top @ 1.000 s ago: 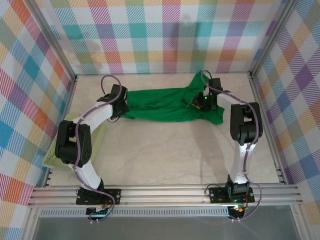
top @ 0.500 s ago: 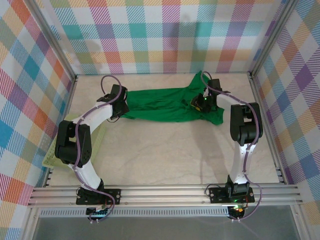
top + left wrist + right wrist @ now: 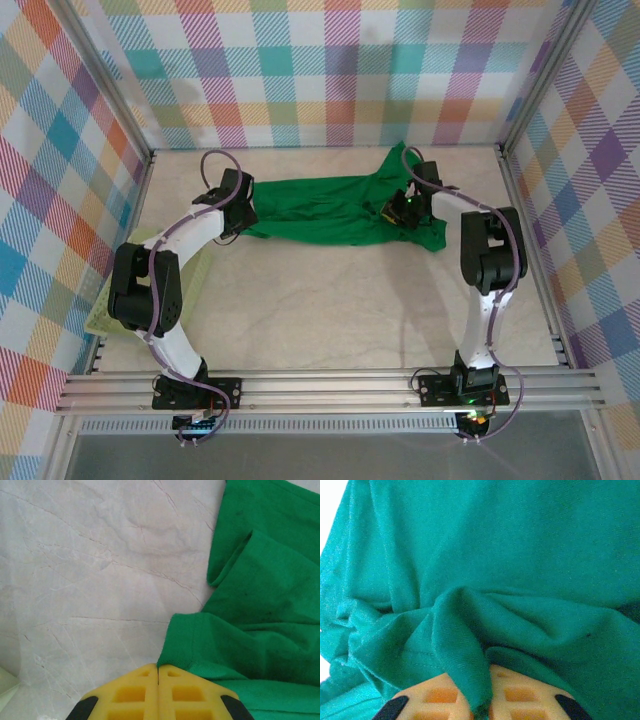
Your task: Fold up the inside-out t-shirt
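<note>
Green inside-out t-shirt (image 3: 330, 208) lies stretched across the far tabletop (image 3: 330, 310), left tool (image 3: 158, 668) pinching only its hem corner and right tool (image 3: 481, 700) clamping a bunched fold, so either thin grip could slip when lifted.

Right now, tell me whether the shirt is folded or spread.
Spread, not neatly folded: the shirt lies stretched in one long rumpled band across the far part of the table, creased and bunched toward its right end.
</note>
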You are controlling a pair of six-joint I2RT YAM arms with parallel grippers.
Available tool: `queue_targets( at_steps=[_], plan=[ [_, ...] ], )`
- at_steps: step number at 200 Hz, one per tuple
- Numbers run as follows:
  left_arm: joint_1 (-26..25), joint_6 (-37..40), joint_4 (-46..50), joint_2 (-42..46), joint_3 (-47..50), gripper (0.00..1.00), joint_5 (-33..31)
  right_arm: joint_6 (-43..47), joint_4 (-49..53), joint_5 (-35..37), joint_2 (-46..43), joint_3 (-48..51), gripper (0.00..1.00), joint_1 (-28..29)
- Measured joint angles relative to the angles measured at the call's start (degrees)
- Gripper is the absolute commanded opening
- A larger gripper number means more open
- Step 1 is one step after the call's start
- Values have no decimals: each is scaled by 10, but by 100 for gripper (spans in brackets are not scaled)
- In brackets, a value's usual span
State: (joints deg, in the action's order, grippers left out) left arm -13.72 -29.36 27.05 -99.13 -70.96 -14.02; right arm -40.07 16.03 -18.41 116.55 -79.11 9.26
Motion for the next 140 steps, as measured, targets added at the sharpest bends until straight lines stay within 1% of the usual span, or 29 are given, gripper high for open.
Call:
queue_targets(
  at_steps=[22,52,86,107,140],
  plan=[
    [0,0,0,2,4,0,0,7,12,18,-47,18,6,0],
    [0,0,-2,22,22,0,-2,31,31,44,-147,58,6,-2],
    [0,-9,-17,60,60,0,-14,52,46,54,-258,142,8,-24],
    [0,-20,-21,74,80,0,-32,60,57,56,-286,192,11,-49],
    [0,-36,-21,75,89,0,-48,64,58,55,-281,232,20,-63]
  ],
)
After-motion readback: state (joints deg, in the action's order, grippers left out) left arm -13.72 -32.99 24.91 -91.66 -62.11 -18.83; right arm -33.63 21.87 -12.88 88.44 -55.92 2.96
